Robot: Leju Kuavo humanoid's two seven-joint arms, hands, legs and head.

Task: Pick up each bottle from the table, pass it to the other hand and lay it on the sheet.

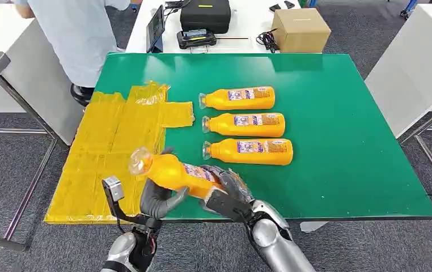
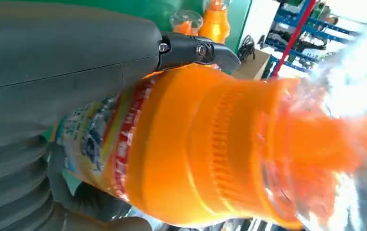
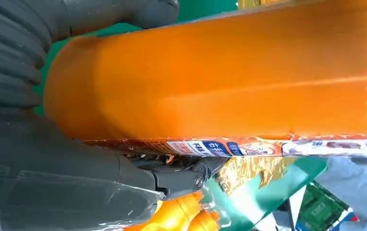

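Green table (image 1: 344,141) with yellow sheet (image 1: 111,147), grey carpet around; both left hand (image 1: 158,199) and right hand (image 1: 228,192) gripping one orange bottle (image 1: 174,171).

The right hand (image 3: 51,159) wraps its grey thumb and darker fingers (image 3: 181,175) around the base end of an orange bottle (image 3: 229,82), whose smooth body runs across the view with its printed label (image 3: 249,147) at one edge. Beyond the hand lie more orange bottles (image 3: 176,216) on the green counter (image 3: 268,192), near a crinkled yellow sheet (image 3: 249,168).
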